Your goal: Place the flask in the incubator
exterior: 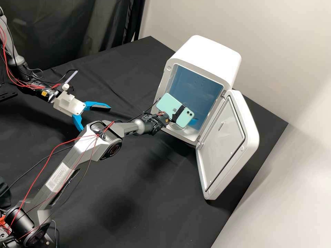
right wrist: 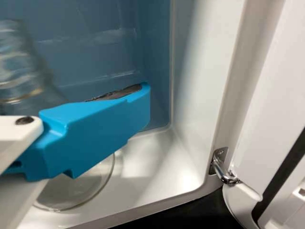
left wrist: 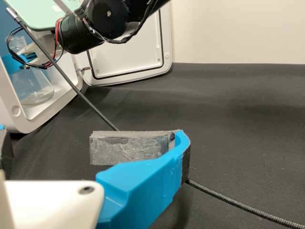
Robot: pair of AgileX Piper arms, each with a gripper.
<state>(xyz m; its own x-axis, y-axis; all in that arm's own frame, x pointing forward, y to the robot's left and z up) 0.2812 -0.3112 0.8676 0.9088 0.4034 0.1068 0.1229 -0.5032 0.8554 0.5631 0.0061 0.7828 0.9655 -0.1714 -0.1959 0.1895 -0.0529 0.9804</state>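
Right arm [exterior: 79,151]: comes in from 7 o'clock of the high view, strung with red wires [exterior: 44,165], and stretches toward 2 o'clock into the incubator's mouth.
Bench [exterior: 144,193]: covered in black cloth, with a black cable [left wrist: 248,206] lying across it near the left gripper.
Left gripper [exterior: 93,116]: low over the bench at 9 o'clock, well apart from the incubator. It is released, its two blue fingers [exterior: 99,106] spread wide with nothing between them. A grey pad [left wrist: 128,147] lines the inner face of one.
Door [exterior: 224,144]: swung fully open on the incubator's 4 o'clock side and hung on a metal hinge [right wrist: 221,169], with its inner panel facing the arms.
Phone [exterior: 175,109]: mint green, strapped on the right arm's wrist just at the chamber opening.
Right gripper [right wrist: 95,126]: inside the chamber, low over the white floor and right beside the flask. Whether it grasps the glass or is released cannot be told.
Flask [left wrist: 29,81]: clear glass and conical, standing upright on the incubator's floor inside the blue-walled chamber, close to the opening.
Incubator [exterior: 207,55]: a white box with rounded corners at 2 o'clock on the bench, its opening turned toward 8 o'clock.
Backdrop: a pale wall [exterior: 276,41] behind the incubator and a dark curtain [exterior: 69,24] at 11 o'clock.
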